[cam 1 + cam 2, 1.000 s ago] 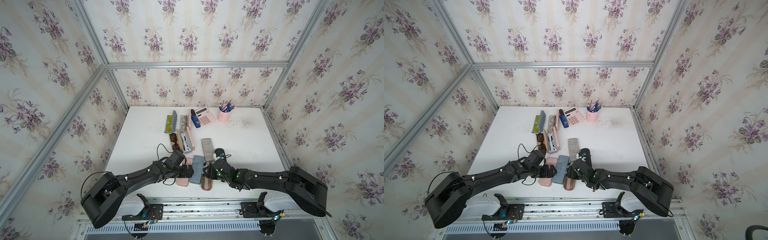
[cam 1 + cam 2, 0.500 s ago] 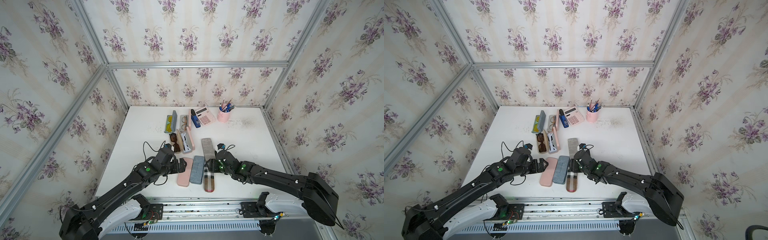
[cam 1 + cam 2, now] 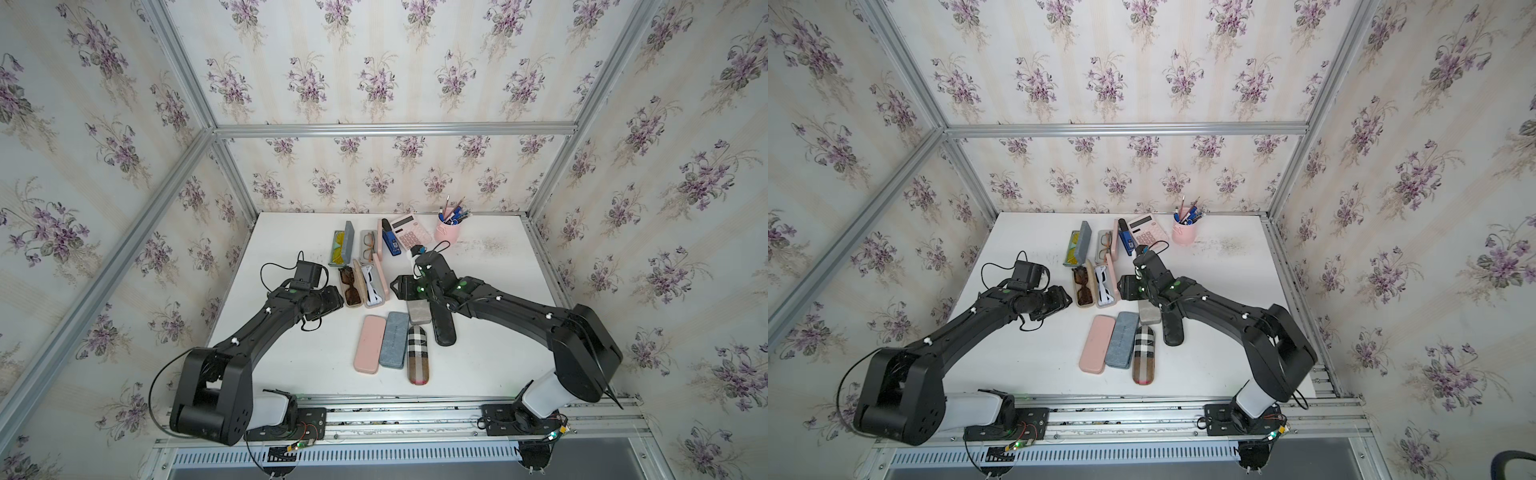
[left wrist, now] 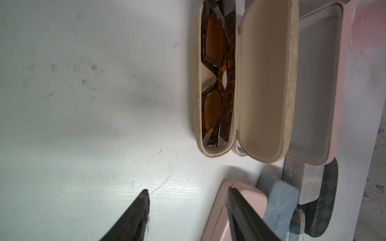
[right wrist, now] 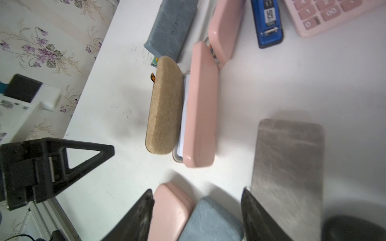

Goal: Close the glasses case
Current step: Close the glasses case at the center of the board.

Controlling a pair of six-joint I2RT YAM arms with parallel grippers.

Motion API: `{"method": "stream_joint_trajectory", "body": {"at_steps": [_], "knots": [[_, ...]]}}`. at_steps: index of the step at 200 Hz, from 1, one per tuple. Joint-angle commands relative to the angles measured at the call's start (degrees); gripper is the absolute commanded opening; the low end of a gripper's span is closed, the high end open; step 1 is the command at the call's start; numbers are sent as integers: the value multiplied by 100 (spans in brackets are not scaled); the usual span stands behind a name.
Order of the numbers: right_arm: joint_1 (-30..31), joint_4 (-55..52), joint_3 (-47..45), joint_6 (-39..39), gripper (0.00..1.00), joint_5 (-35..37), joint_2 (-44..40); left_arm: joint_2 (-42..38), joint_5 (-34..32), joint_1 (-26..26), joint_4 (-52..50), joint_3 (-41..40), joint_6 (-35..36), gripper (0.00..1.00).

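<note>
The open beige woven glasses case [image 3: 358, 277], its lid raised and brown tortoiseshell sunglasses [image 4: 215, 83] inside, lay near the middle of the white table [image 3: 291, 365]. Taking the far wall as 12 o'clock, the left gripper [image 3: 334, 297] stood at the case's 9 o'clock, its jaws partly apart and gripping nothing. An open pink hard case [image 3: 384, 282] lay just beside, at 3 o'clock. Beyond it hung the right gripper [image 3: 397, 286], also parted and empty.
</note>
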Motion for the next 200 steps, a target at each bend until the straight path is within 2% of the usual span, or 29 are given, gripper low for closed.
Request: {"method": "stream_joint_trajectory", "body": {"at_steps": [1,39,64,67,80,109,144,200], "knots": [[-46,213,374,-260,65,-424,400,426,214,70,499,146,178,60],[-149,340,715,-269,64,-632,875,1000,108,134,619,483,184,56],[-228,441,711,-272,63,-696,996,1327,204,169,736,657,151,56],[-238,449,708,-263,63,-704,1008,1366,213,170,748,680,144,53],[-272,494,698,-262,63,-746,1055,1545,187,166,754,777,179,51],[-319,517,742,-275,61,-800,1179,1874,137,195,788,929,210,50],[-350,651,731,-236,57,-920,1325,2157,135,194,778,1162,214,44],[-317,1019,667,-98,49,-1200,1420,2268,75,193,820,1157,249,41]]}}
